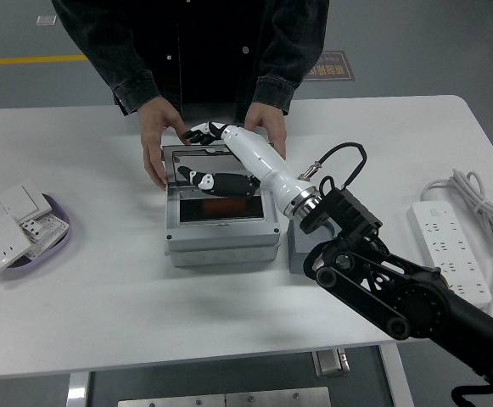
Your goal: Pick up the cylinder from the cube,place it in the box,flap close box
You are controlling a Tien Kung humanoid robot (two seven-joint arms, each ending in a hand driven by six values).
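The orange cylinder (221,206) lies inside the open grey box (221,242) at the table's middle. The box's clear lid (178,161) stands open behind the opening. My right hand (202,153), white with black fingers (197,133), reaches over the box; its fingers hook over the lid's top edge and the thumb lies on the lid's front face. The grey cube (295,251) stands right of the box, mostly hidden by my forearm. A person at the far side has one hand (156,138) at the lid's left and the other hand (268,127) behind its right corner.
A purple dish (58,227) with white wall switches sits at the left edge. A white power strip (448,252) with its coiled cable lies at the right. The table's near edge runs along the bottom.
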